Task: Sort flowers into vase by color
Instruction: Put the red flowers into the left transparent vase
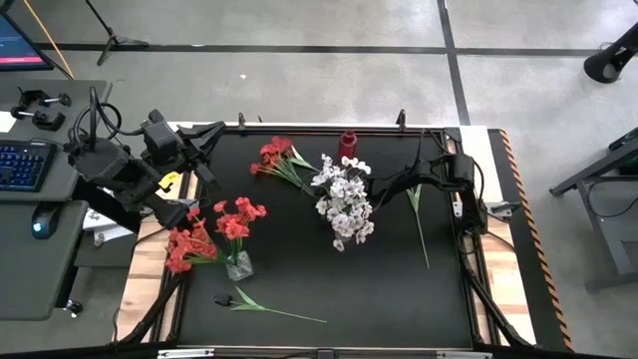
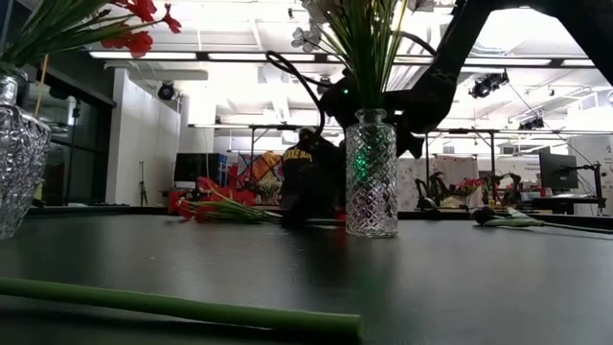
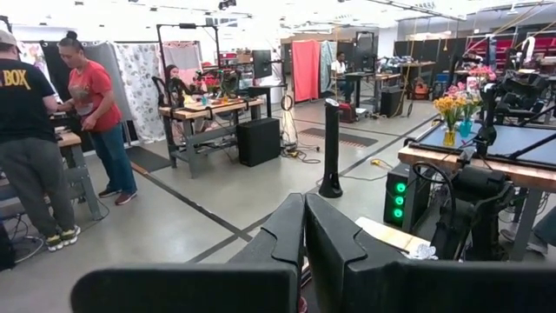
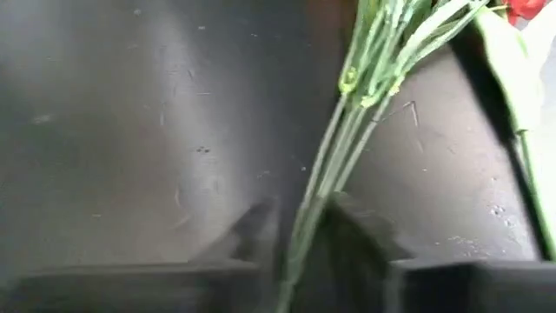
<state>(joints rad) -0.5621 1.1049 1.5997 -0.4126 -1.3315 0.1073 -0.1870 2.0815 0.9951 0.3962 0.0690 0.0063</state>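
The right gripper (image 4: 300,230) has its jaws clenched on red flowers' (image 1: 344,204) stems; the left gripper's (image 3: 304,252) jaws are clenched empty beside the worktop (image 1: 399,289).

Right hand (image 4: 300,222) clamped (left parked)

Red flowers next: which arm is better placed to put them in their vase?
Right. The right gripper has its jaws shut on red flowers' stems beside the white-flower vase; the left gripper sits at the table's far-left edge.
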